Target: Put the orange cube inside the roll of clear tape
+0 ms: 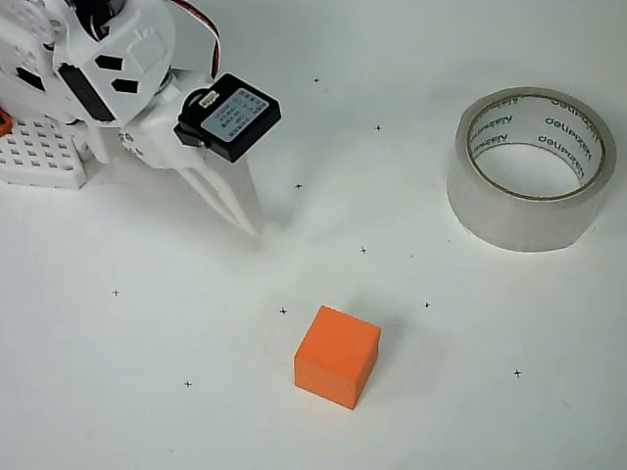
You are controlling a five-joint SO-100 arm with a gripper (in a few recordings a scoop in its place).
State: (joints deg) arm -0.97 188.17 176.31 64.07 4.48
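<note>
**One cube, one roll, nothing in my grip**

From the overhead view I count one orange cube (337,354) and one roll of clear tape (530,166) on the white table (118,411). The cube sits low in the middle of the picture, resting flat on the table, turned a little so a corner points toward the bottom edge. The roll lies on its side face at the right, hole facing up, its white core showing green lettering; the table shows bare through the hole. Cube and roll are well apart.

My gripper (247,217) is at the upper left, above and to the left of the cube and apart from it. My white fingers (220,191) taper together to one tip with no gap that I can see, so they look closed, and they carry nothing. A black motor (228,116) sits on my wrist. One white perforated block (39,155) lies at the left edge, partly under my arm. Small black cross marks dot the table.
</note>
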